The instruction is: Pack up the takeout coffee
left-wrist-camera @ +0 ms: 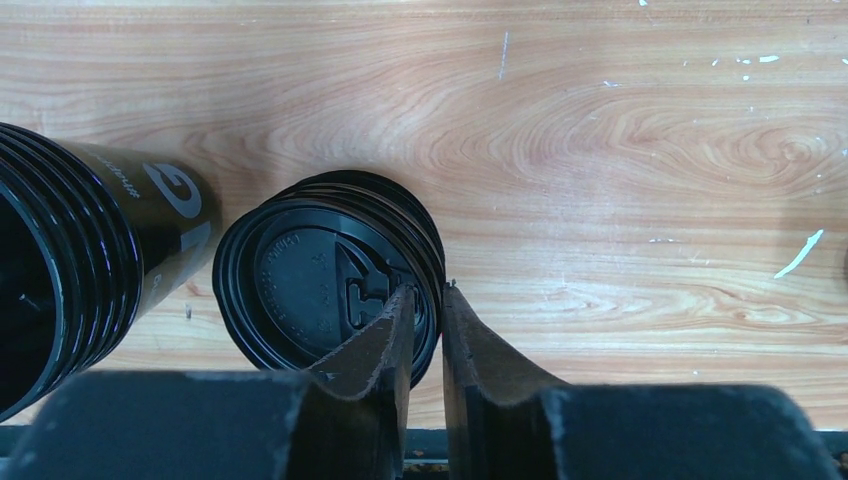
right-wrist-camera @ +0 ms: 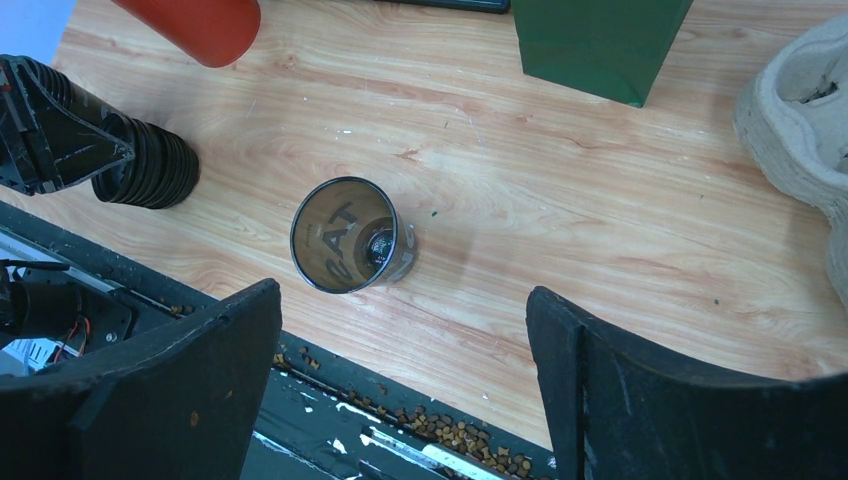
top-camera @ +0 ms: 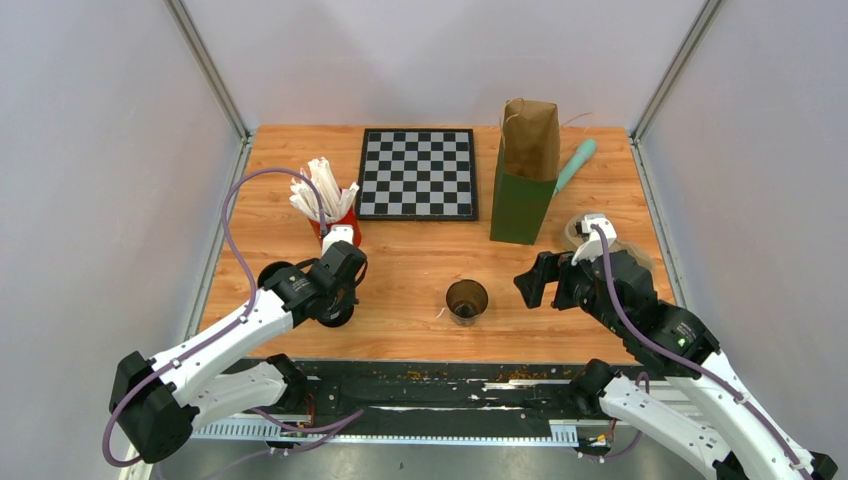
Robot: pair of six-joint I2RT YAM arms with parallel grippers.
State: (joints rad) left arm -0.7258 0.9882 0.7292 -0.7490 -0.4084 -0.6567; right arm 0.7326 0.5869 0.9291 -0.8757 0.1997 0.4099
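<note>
Nearest me, well left of the paper bag [top-camera: 522, 175] and closer in, my left gripper [left-wrist-camera: 425, 292] is pressed nearly together, at the rim of the stack of black lids [left-wrist-camera: 300, 285]. Nested dark cups [left-wrist-camera: 90, 250] sit just beside the lids. The coffee cup [top-camera: 467, 300] stands upright and lidless in front of the bag, slightly left. My right gripper [right-wrist-camera: 402, 295] hovers spread wide in front of the bag, gripping nothing. Left of the bag are the checkerboard [top-camera: 418, 172] and the red cup of straws [top-camera: 328, 205].
</note>
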